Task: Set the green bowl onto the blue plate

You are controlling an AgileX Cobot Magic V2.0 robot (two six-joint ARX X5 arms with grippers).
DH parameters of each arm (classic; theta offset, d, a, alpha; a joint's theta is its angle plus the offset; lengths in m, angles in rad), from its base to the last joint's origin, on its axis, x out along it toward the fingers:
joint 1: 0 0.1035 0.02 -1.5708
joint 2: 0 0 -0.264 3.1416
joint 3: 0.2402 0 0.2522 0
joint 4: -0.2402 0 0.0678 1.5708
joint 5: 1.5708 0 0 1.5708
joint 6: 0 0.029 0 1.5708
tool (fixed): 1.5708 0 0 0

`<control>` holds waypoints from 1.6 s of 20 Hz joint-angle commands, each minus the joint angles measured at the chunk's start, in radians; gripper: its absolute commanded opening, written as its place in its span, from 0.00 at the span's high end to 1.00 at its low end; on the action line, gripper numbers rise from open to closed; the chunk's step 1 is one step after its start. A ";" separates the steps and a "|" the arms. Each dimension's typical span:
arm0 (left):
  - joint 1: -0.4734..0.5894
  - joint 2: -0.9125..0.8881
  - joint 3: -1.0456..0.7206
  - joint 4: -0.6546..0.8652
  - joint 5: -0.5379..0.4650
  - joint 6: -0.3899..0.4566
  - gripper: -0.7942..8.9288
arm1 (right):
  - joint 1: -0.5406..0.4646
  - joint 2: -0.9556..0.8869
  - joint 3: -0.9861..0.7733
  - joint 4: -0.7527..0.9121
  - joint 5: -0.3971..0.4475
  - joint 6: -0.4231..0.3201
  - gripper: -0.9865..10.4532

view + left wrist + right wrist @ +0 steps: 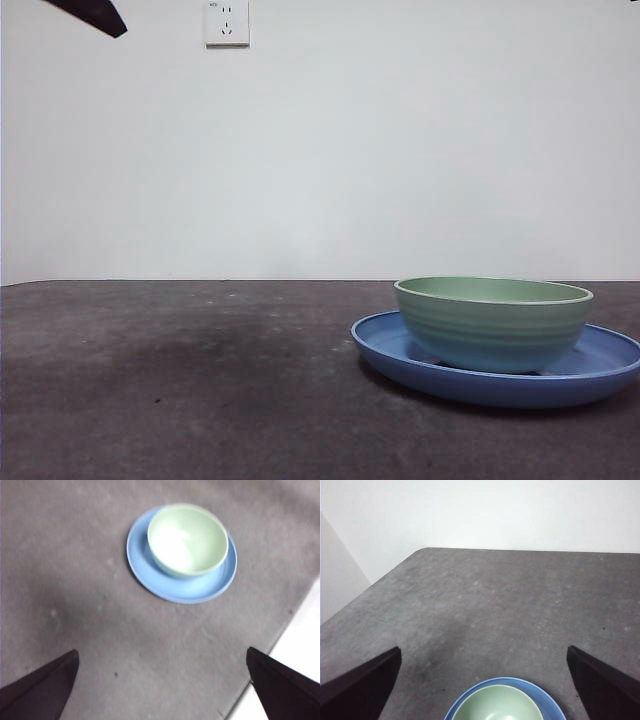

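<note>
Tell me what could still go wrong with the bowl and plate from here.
The green bowl sits roughly centred on the blue plate, but a knock might slide it off. The left gripper and right gripper are both open above it; a low pass could clip the bowl.

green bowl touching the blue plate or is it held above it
Touching. Front view shows the green bowl resting on the blue plate, with neither gripper near it.
</note>
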 commanded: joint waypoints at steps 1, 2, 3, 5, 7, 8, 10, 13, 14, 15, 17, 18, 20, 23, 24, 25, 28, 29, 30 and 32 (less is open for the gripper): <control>-0.006 -0.039 -0.088 0.085 -0.003 -0.016 0.31 | 0.004 0.004 0.017 0.010 -0.003 0.002 0.34; -0.006 -0.045 -0.102 0.093 -0.003 -0.016 0.31 | 0.004 0.004 0.017 0.010 -0.003 0.003 0.34; -0.006 -0.047 -0.109 0.093 -0.003 -0.016 0.31 | 0.004 0.004 0.017 0.010 -0.003 0.003 0.34; -0.006 -0.047 -0.109 0.095 -0.003 -0.016 0.31 | 0.004 0.004 0.017 0.008 -0.004 0.006 0.34; -0.006 -0.047 -0.109 0.101 -0.003 -0.016 0.31 | 0.004 0.004 0.017 -0.006 -0.005 0.040 0.34; -0.006 -0.047 -0.109 0.101 -0.003 -0.016 0.31 | 0.004 0.004 0.017 -0.016 -0.005 0.047 0.35; -0.006 -0.047 -0.109 0.101 -0.003 -0.016 0.31 | 0.004 0.013 0.017 -0.064 0.000 0.054 0.35; -0.006 -0.047 -0.109 0.100 -0.003 -0.016 0.31 | 0.003 0.053 0.017 -0.173 0.013 0.055 0.35; -0.006 -0.047 -0.109 0.101 -0.003 -0.016 0.31 | 0.000 0.072 0.017 -0.207 0.016 0.057 0.35; -0.006 -0.047 -0.109 0.100 -0.003 -0.016 0.31 | -0.005 0.098 0.017 -0.243 0.015 0.062 0.35; -0.006 -0.047 -0.109 0.100 -0.003 -0.016 0.31 | -0.027 0.181 0.017 -0.310 -0.003 0.072 0.37; -0.006 -0.047 -0.109 0.100 -0.003 -0.016 0.31 | -0.042 0.221 0.017 -0.323 -0.029 0.068 0.39; -0.006 -0.047 -0.109 0.101 -0.003 -0.016 0.31 | -0.083 0.295 0.017 -0.314 -0.060 0.043 0.40; -0.006 -0.047 -0.109 0.100 -0.003 -0.016 0.31 | -0.176 0.400 0.017 -0.277 -0.130 0.036 0.44; -0.006 -0.047 -0.109 0.100 -0.003 -0.016 0.31 | -0.202 0.428 0.017 -0.266 -0.159 0.030 0.47; -0.006 -0.047 -0.109 0.100 -0.003 -0.016 0.31 | -0.229 0.462 0.017 -0.249 -0.193 0.026 0.49; -0.006 -0.047 -0.109 0.100 -0.003 -0.016 0.31 | -0.289 0.572 0.017 -0.212 -0.281 0.016 0.49; -0.006 -0.047 -0.109 0.100 -0.003 -0.016 0.31 | -0.298 0.615 0.017 -0.201 -0.286 0.014 0.49; -0.006 -0.047 -0.109 0.101 -0.003 -0.016 0.31 | -0.300 0.658 0.017 -0.190 -0.284 0.012 0.49; -0.006 -0.047 -0.109 0.100 -0.003 -0.016 0.31 | -0.299 0.739 0.017 -0.169 -0.285 -0.013 0.53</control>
